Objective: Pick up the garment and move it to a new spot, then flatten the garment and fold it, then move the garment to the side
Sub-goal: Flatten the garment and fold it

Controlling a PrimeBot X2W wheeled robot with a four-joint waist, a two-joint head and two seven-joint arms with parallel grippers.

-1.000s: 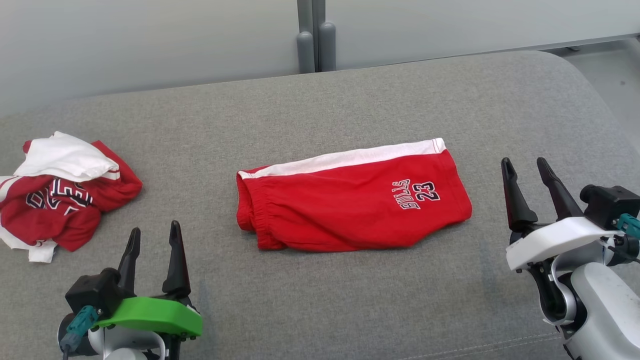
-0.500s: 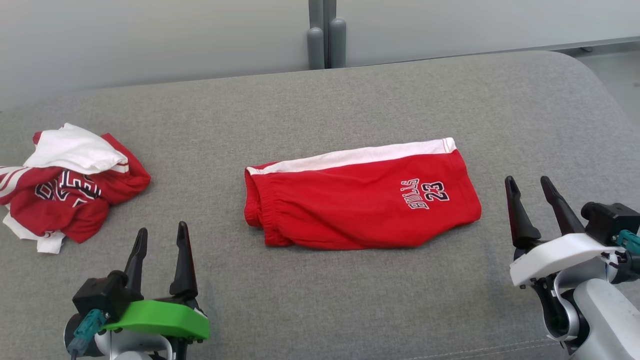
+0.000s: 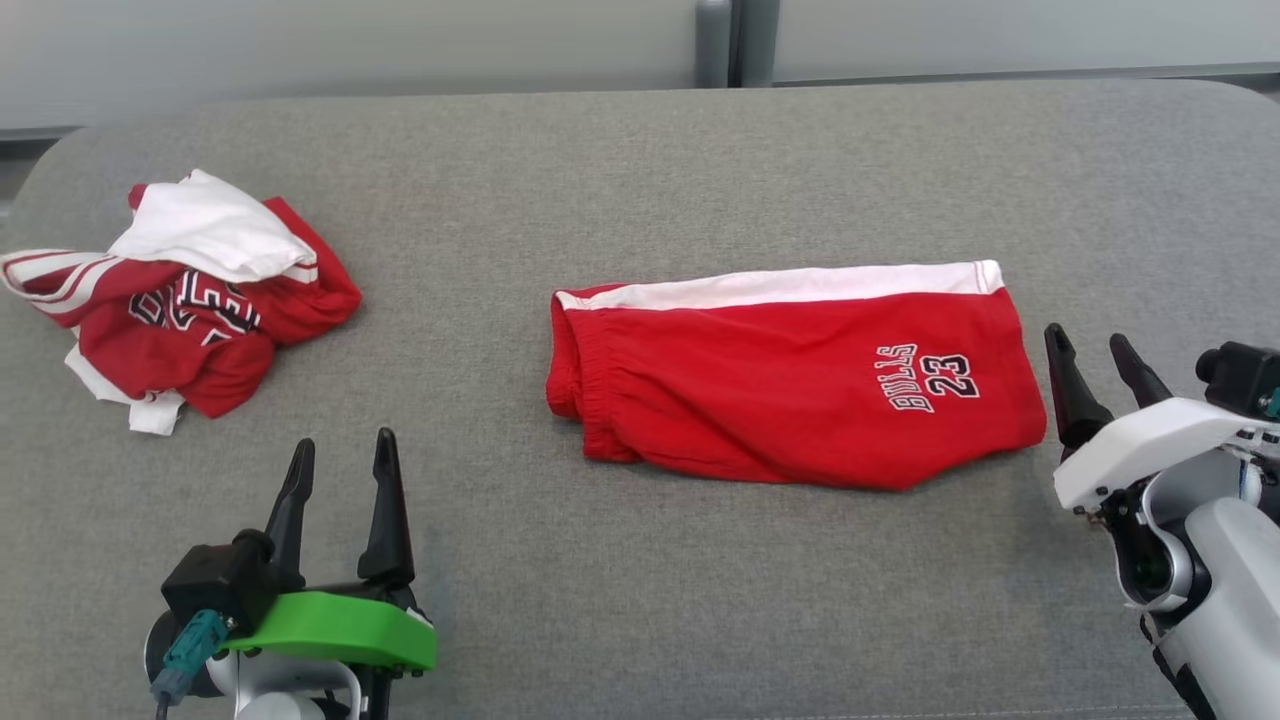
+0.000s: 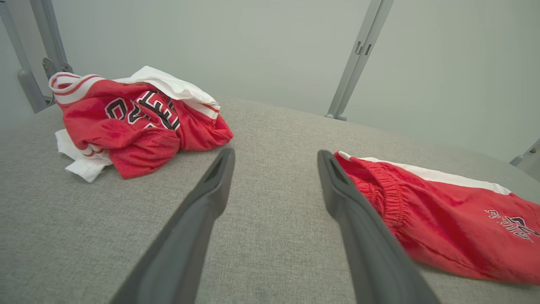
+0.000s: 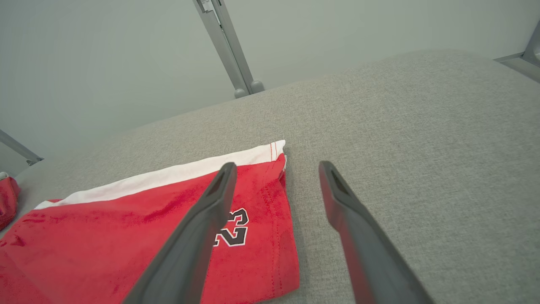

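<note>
Red shorts (image 3: 780, 400) (folded) on cushion (image 3: 640, 600)

"BULLS 23" on folded red shorts (image 3: 790, 390).

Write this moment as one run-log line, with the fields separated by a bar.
left gripper: open, empty | right gripper: open, empty | red shorts: folded, flat on grey cushion | crumpled jersey: left side

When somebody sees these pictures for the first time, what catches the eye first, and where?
The red shorts with a white stripe lie folded flat in the middle of the grey cushion. A crumpled red and white jersey sits at its left end. The left gripper, low at the front, and the right gripper, beside the shorts' right end, are open and empty.
</note>
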